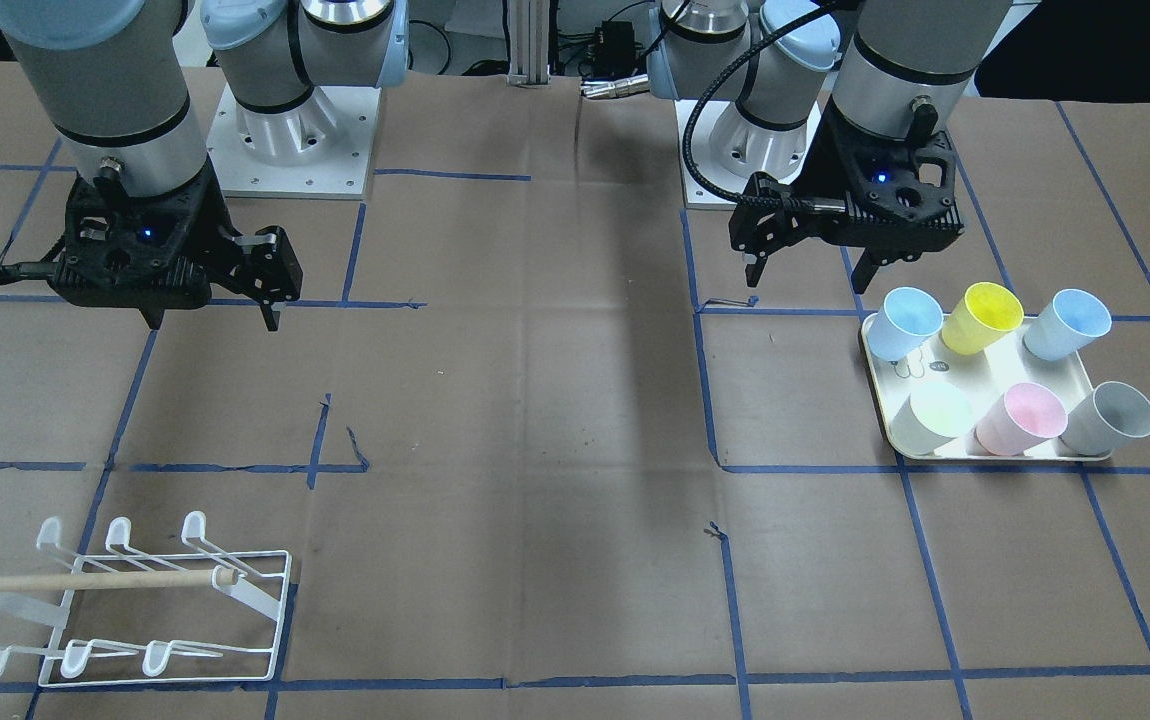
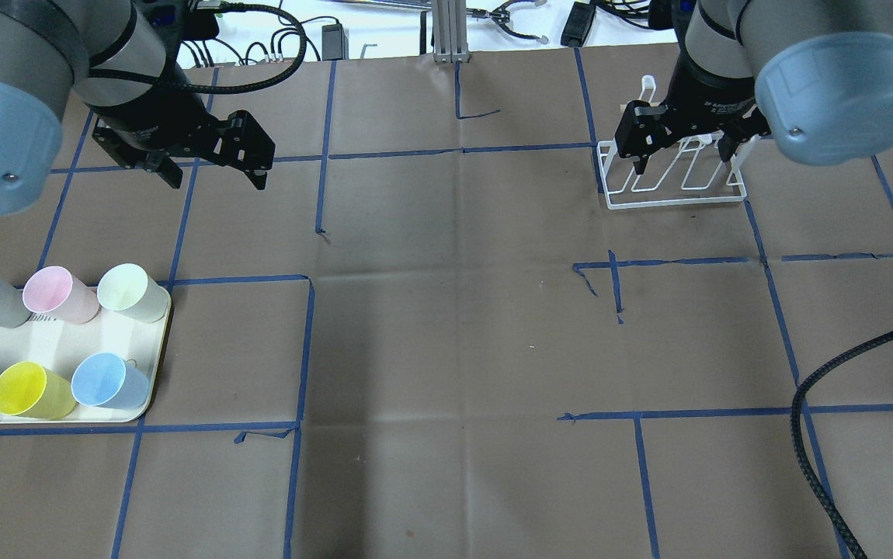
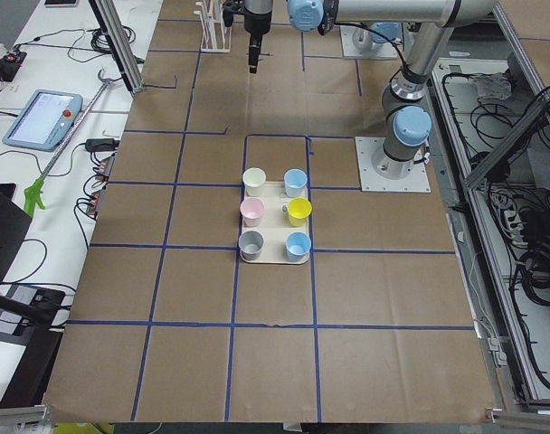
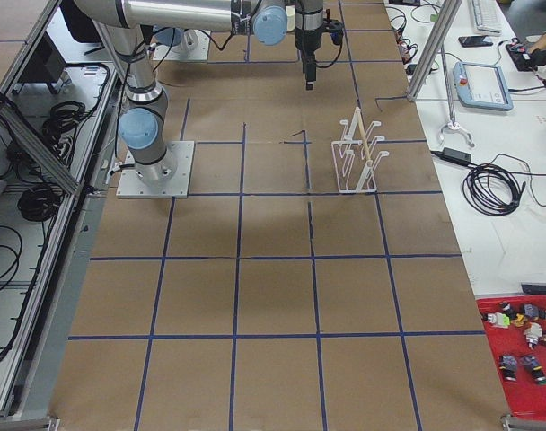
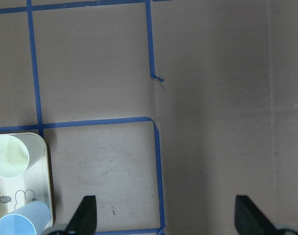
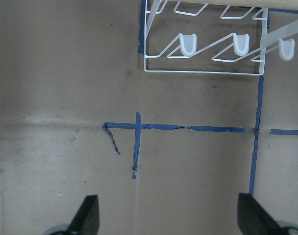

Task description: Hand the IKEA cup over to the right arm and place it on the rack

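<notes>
Pick target: pale green cup [image 2: 132,289], corner of tray [image 2: 158,353] w/ five others, robot's left; rack [image 1: 85,581] on right. Left gripper [image 2: 217,182] & right gripper [image 2: 683,159] both spread, empty (hovering). Rec: pinch one wall from above, leave opposite side free for handover.

The overhead camera looks forward and down over the table [image 2: 446,310]. The front-facing one looks steeply back from the opposite edge. Two high, distant side cameras look along it from either end. Both wrist cameras look straight down from close by. With overhead, the left one shares a corner of the tray [image 5: 38,196], the right one part of the rack [image 6: 188,44].
</notes>
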{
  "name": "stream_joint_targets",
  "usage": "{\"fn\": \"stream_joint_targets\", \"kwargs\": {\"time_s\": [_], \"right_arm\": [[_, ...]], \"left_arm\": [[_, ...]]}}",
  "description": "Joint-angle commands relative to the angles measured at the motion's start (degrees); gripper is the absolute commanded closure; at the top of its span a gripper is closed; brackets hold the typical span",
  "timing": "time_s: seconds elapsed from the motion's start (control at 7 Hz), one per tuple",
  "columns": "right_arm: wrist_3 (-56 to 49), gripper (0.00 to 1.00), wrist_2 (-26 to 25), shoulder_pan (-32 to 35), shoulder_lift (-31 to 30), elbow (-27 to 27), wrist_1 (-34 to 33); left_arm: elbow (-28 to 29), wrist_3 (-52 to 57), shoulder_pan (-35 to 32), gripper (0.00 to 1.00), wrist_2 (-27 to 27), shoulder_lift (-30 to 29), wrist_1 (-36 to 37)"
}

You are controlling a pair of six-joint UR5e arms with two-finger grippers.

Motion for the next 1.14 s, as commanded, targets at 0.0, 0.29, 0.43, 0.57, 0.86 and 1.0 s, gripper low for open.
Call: {"fn": "stream_joint_targets", "kwargs": {"time_s": [0.0, 0.29, 0.43, 0.57, 0.86, 1.0], "right_arm": [[0.0, 0.0, -0.2, 0.0, 0.0, -0.1, -0.1], [0.0, 0.0, -0.2, 0.0, 0.1, -0.1, -0.1], [0.0, 0.0, -0.2, 0.0, 0.1, -0.1, -0.1], [0.0, 0.0, -0.2, 0.0, 0.1, -0.1, -0.1], [0.0, 0.0, -0.2, 0.0, 0.1, -0.1, -0.1], [0.0, 0.0, -0.2, 0.0, 0.1, -0.1, 0.0]], "left_arm": [[-0.1, 0.1, 1.8, 0.0, 0.0, 0.0, 0.0], [-0.1, 3.7, 5.5, 0.0, -0.3, -0.2, 0.0], [-0.1, 6.6, 8.8, 0.0, -0.3, -0.4, 0.0], [-0.3, 9.4, 12.9, 0.0, -0.4, -0.8, -0.2], [-4.5, 22.2, 22.6, 0.0, -0.5, -0.1, 0.6], [-6.7, 26.3, 26.3, 0.0, -0.4, 0.1, 1.6]]}}
